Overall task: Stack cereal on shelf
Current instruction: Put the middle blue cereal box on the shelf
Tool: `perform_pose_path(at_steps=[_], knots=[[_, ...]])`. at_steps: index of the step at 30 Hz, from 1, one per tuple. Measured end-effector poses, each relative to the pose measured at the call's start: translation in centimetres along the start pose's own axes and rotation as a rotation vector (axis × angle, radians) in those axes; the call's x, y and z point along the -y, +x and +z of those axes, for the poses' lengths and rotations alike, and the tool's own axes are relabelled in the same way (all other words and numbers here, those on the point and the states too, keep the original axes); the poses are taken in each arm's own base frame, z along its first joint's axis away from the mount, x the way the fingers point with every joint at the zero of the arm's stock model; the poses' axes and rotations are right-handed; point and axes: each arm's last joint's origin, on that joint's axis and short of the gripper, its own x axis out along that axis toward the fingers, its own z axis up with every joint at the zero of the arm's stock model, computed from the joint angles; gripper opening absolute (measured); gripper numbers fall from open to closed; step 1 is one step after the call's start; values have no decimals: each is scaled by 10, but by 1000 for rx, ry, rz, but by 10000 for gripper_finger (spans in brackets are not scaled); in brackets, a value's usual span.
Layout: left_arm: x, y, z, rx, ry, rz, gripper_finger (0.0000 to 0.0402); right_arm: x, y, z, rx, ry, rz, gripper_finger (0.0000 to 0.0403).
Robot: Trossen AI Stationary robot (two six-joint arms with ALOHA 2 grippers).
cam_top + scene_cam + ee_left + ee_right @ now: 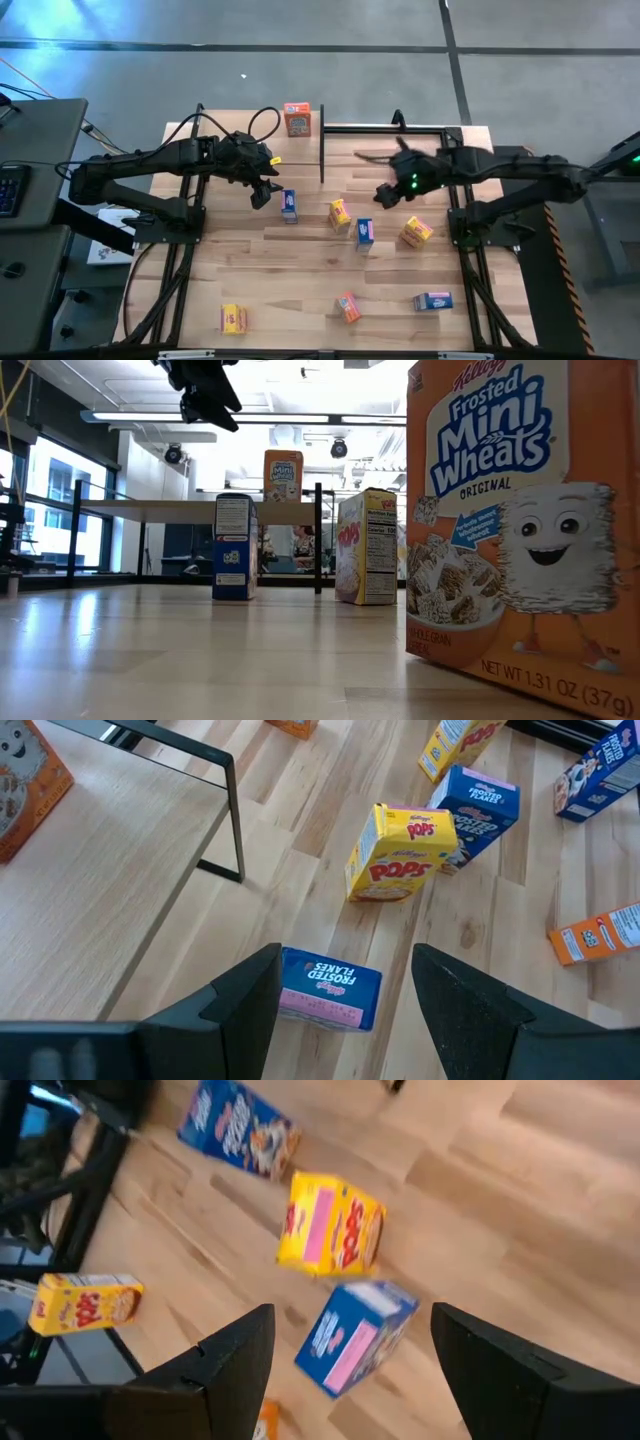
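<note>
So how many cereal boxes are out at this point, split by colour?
Yellow boxes: 3
Blue boxes: 3
Orange boxes: 3, the last showing only at the edge of the left wrist view
Total: 9

This is looking like a robotics lab in an open office hall. A pale wood-plank tabletop [300,280] is sitting on a grey concrete floor [300,60], with a dark desk carrying a black keyboard [8,190] at nine o'clock. Long ceiling lights [250,417] and tall windows [55,510] are showing beyond.
</note>
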Motion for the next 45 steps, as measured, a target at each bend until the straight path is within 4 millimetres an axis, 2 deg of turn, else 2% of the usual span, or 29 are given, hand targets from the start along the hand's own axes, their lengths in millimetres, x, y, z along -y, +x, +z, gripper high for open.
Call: perform_pose_path(at_steps=[12,27,45], knots=[[0,0,0,1,2,3,216,-18,38,-25,-63,83,-117,261],[0,0,0,0,1,2,216,-29,72,-48,-79,160,-229,261],[0,0,0,0,24,2,216,-34,79,-52,5,181,-235,261]])
